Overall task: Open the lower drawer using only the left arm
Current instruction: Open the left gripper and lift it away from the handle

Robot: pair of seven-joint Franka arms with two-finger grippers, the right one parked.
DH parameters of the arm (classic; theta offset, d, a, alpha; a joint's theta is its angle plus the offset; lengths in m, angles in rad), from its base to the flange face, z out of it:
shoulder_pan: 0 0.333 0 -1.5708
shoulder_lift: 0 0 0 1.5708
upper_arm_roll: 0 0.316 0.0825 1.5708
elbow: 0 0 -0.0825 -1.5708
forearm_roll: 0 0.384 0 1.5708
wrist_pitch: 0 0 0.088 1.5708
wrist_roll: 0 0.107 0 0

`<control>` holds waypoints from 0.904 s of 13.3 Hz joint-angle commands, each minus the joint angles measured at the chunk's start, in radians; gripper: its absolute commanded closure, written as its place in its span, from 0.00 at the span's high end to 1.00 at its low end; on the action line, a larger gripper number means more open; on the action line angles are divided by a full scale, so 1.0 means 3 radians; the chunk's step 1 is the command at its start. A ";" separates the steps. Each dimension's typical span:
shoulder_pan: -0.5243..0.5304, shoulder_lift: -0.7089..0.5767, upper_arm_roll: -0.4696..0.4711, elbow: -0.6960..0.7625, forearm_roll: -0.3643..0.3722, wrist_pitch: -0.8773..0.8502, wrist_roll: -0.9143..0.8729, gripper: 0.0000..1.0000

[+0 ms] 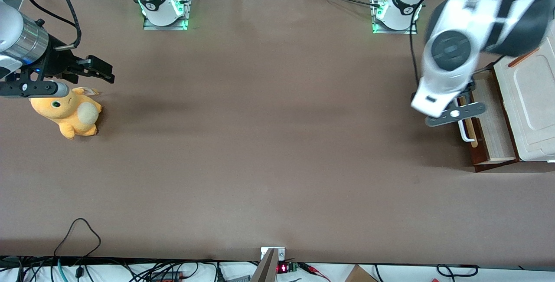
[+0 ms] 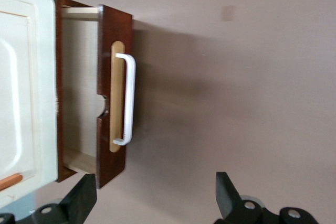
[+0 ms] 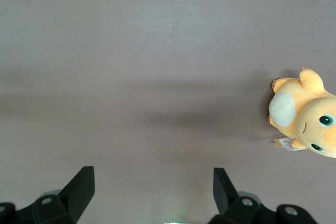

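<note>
Hovering spread jaws (image 2: pixel 152 200) apparently well above the pulled-out lower drawer (image 2: pixel 113 95), not touching.

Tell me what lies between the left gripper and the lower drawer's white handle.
Nothing. In the left wrist view the open gripper hangs above bare brown table, clear of the handle of the lower drawer, which is pulled out.
</note>
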State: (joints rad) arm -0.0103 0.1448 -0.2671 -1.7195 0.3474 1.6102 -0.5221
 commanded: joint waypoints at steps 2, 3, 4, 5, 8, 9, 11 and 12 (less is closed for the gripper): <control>0.0096 -0.0232 0.0301 0.0183 -0.0788 0.0006 0.0812 1.00; 0.0121 -0.0273 0.0378 0.0194 -0.0927 0.0022 0.0997 1.00; 0.0142 -0.0324 0.0409 0.0189 -0.1004 0.0047 0.1120 1.00; 0.0157 -0.0370 0.0415 0.0189 -0.1010 0.0058 0.1177 1.00; 0.0198 -0.0457 0.0415 0.0173 -0.1020 0.0119 0.1229 1.00; 0.0198 -0.0457 0.0415 0.0173 -0.1020 0.0124 0.1285 1.00; 0.0198 -0.0457 0.0415 0.0189 -0.1020 0.0150 0.1300 1.00; 0.0198 -0.0457 0.0415 0.0199 -0.1020 0.0150 0.1295 1.00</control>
State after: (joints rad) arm 0.0406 0.0192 -0.1405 -1.6618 0.0643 1.6494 -0.1653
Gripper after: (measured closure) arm 0.000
